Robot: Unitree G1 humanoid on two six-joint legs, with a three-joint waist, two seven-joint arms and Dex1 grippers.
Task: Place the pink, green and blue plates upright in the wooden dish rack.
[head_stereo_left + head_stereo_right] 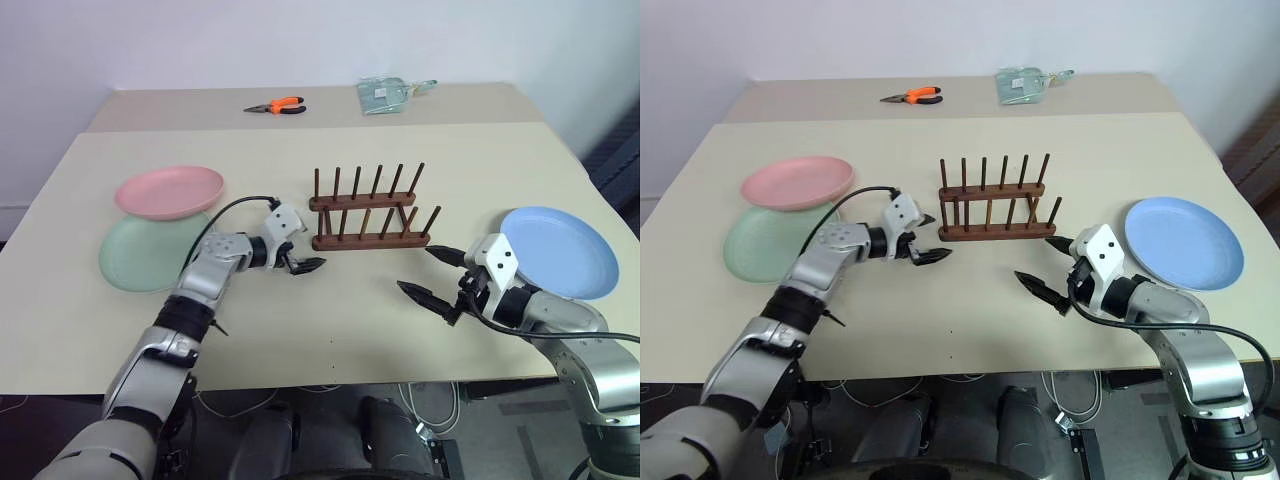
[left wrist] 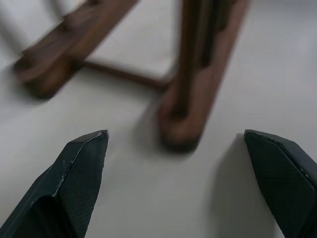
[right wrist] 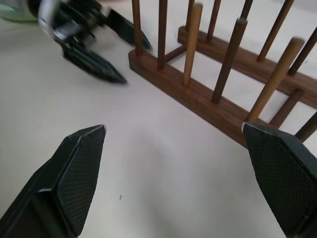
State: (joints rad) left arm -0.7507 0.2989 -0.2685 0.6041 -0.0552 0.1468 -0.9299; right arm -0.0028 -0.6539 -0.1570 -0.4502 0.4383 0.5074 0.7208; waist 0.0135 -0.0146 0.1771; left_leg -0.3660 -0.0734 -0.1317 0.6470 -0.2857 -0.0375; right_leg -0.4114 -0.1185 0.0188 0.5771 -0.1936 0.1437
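The green plate (image 1: 150,255) near the tabletop's left edge is partly covered by the pink plate (image 1: 169,191), whose rim overlaps its far side, and the left arm hides a little of its near right rim. In the left wrist view the wooden dish rack (image 2: 190,106) is blurred and its pegs are cut off by the picture's edge. What the pale packet (image 1: 385,94) by the tabletop's far edge holds is too small to tell.

Even, bright, diffuse lighting; soft shadows are cast under the wooden dish rack (image 1: 366,212). The rack is blurred in the left wrist view, sharper elsewhere.
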